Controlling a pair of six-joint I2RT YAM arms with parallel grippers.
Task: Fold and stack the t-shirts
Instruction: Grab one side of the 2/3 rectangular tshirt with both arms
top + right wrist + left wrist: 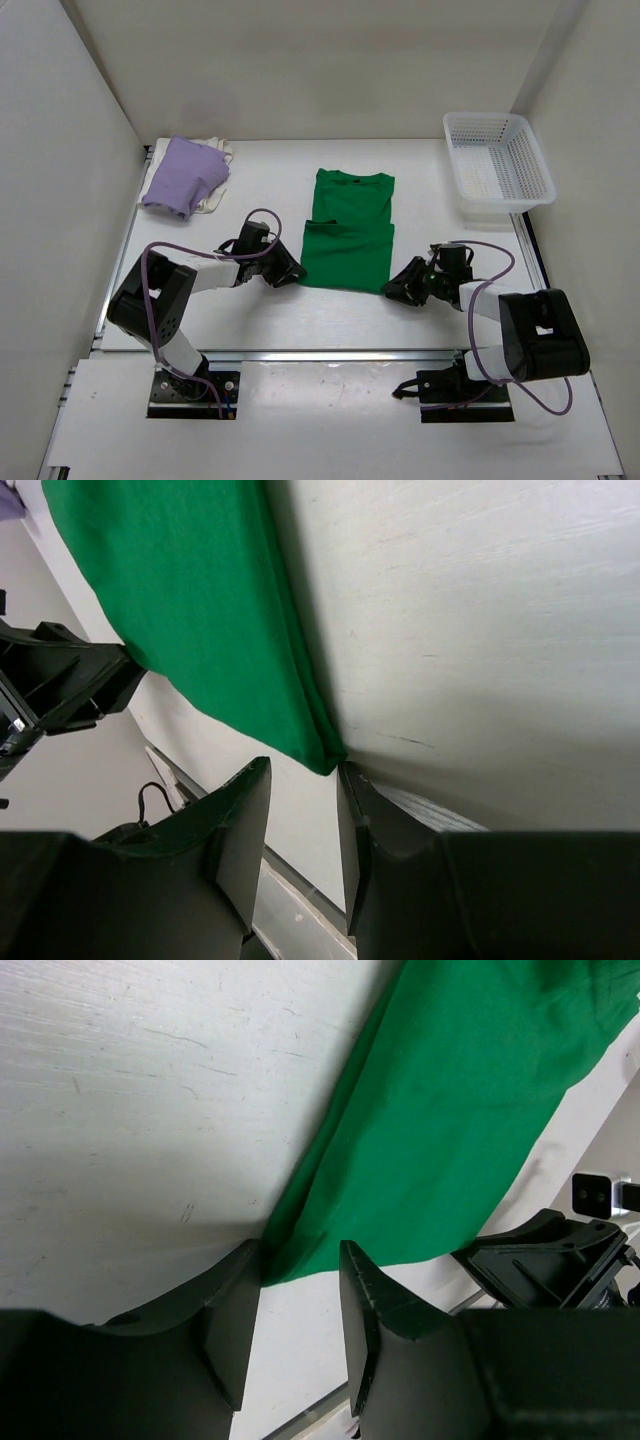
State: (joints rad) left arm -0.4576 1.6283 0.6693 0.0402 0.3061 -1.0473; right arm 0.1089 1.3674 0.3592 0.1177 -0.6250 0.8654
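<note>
Now the bright green t-shirt (348, 240) lies flat near the middle of the desk (250, 330), its collar toward the far side and its sides turned in, so that it makes a long narrow shape. An edge of cloth runs across it about halfway. Both arms reach low to its near end, one at each corner. The left fingers (235, 1300) stand partly apart at the near left corner. In the left wrist view the green corner ends just at the mouth of the gap and touches the tip of one finger, but nothing is pressed between them. The right fingers (245, 820) are in the same state at the near right corner – partly apart, the point of the cloth just in front of the gap and close to one tip, not clamped. The fingertips of both arms rest close to the surface of the desk. The lavender-purple t-shirt (183, 175) is folded and lies on the cream-white t-shirt (216, 150) in the far left corner, well apart from the green one. A white lattice basket (497, 160) stands in the far right corner.
</note>
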